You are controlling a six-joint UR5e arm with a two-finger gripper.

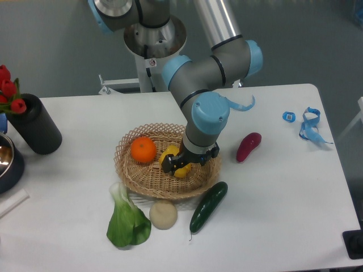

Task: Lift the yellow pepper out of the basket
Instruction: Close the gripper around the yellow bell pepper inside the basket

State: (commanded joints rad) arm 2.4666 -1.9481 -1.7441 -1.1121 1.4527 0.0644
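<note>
The yellow pepper [172,153] lies in the middle of the tan wicker basket [131,179], mostly covered by my gripper [179,164]. Only its upper left side and a bit of its lower end show. My gripper has come down over the pepper, with one dark finger over it and the other to its right. The jaws are open, not closed on the pepper. An orange fruit [143,149] sits in the basket just left of the pepper.
A green cucumber [208,206], a pale round vegetable [163,215] and a bok choy [127,220] lie in front of the basket. A purple eggplant [248,147] is to the right. A black cylinder [35,124] stands far left; blue items [308,123] far right.
</note>
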